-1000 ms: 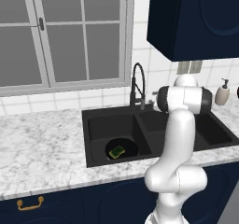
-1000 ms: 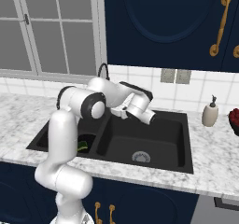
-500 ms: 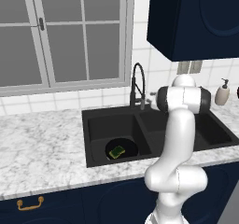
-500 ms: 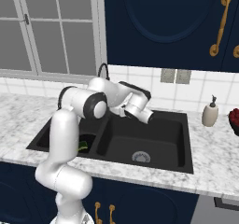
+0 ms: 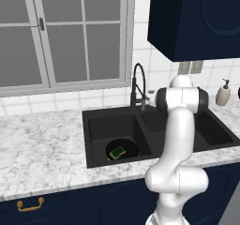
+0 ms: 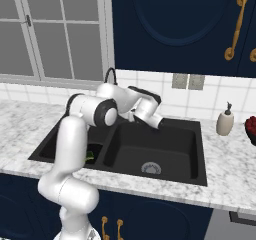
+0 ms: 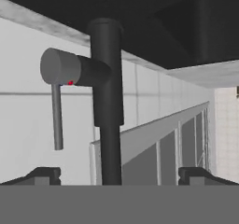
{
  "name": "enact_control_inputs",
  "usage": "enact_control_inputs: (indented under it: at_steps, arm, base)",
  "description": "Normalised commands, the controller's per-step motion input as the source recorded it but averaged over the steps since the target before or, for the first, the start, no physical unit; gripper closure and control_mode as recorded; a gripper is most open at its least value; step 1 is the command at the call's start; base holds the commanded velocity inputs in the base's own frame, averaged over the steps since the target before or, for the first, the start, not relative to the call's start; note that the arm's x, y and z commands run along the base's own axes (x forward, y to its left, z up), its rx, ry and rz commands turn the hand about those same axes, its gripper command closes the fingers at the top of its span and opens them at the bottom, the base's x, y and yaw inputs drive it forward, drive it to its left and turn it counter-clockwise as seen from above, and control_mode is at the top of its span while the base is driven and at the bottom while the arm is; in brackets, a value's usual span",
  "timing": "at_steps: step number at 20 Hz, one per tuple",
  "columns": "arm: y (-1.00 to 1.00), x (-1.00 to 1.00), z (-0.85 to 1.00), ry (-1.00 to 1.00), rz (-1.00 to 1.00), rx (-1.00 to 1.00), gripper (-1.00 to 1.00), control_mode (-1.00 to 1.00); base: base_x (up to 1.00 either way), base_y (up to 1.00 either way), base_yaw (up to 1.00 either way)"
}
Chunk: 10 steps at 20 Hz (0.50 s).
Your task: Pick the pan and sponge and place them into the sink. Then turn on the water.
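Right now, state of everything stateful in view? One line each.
pan: lying in the sink's left basin.
sponge: resting in the pan, green side up.
sink: right basin bare, drain visible.
faucet: upright, no water stream visible at the spout.
faucet handle: untouched, pointing up beside the faucet column.
pincer: open, tips either side of the faucet column, holding nothing.
window: shut.

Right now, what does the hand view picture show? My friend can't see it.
A black faucet stands close up, between the open gripper's two fingertips. A grey handle sticks out from its side, with white tiles and a window behind.
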Motion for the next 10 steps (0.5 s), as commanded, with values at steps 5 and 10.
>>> enact_control_inputs:
  at_steps: [5, 10]
  arm:
    - [0.0, 0.34, -0.19, 0.0, 0.0, 0.0, -1.0, -1.0]
    - [0.0, 0.32, -0.3, 0.0, 0.0, 0.0, -1.0, -1.0]
  base:
    - [0.0, 0.0, 0.0]
    - [0.0, 0.0, 0.0]
